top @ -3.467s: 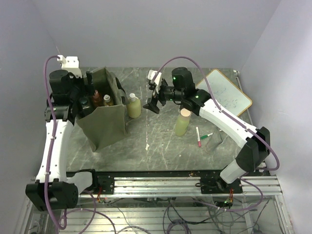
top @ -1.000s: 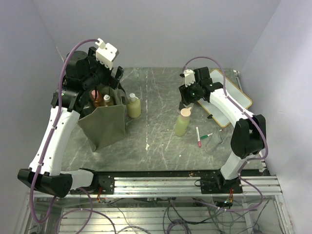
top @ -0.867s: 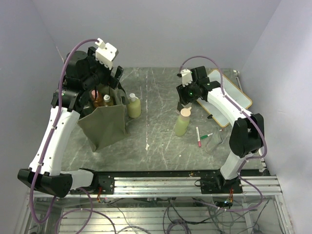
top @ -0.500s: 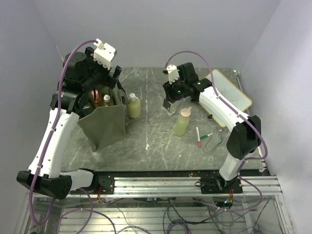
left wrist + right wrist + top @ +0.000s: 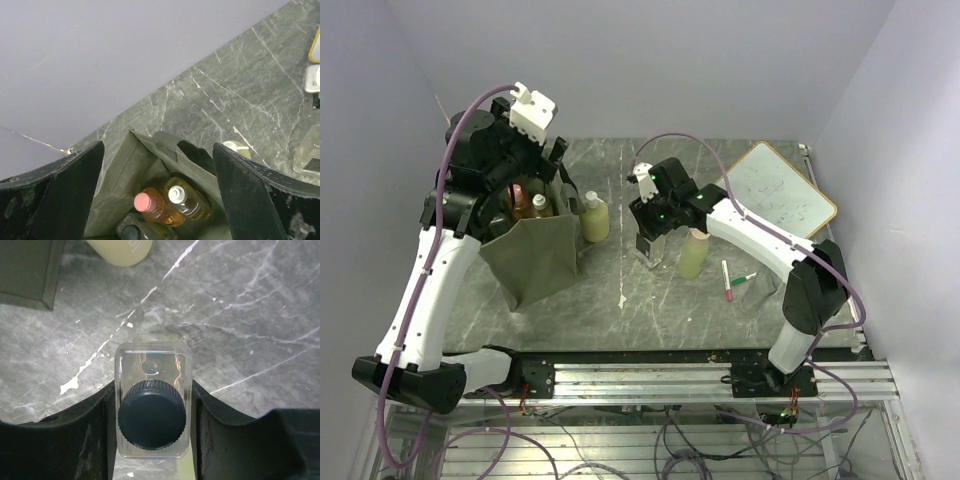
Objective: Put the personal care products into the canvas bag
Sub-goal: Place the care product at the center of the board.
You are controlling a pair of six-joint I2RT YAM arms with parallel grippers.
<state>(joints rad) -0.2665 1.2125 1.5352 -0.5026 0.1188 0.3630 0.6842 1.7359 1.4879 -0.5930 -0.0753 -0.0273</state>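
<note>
The olive-green canvas bag (image 5: 535, 255) stands upright at the left. My left gripper (image 5: 545, 165) hovers open above its mouth, holding nothing. In the left wrist view, my left gripper (image 5: 157, 146) frames the canvas bag (image 5: 120, 170), with an orange bottle (image 5: 147, 205), an amber bottle (image 5: 187, 197) and a dark-capped bottle (image 5: 130, 231) inside. A pale yellow-green bottle (image 5: 594, 218) stands just outside the bag's right wall. My right gripper (image 5: 650, 245) is shut on a clear bottle with a black cap (image 5: 152, 412), low over the table's middle. A light green bottle (image 5: 693, 255) stands to its right.
Red and green marker pens (image 5: 730, 282) lie right of the light green bottle. A wood-framed whiteboard (image 5: 780, 200) lies at the back right. The bag's corner (image 5: 25, 270) and the pale yellow-green bottle (image 5: 122, 250) sit ahead of the right gripper.
My right gripper has swung left from near the whiteboard, past the light green bottle, and come lower, carrying the clear bottle. The left arm has risen and turned.
</note>
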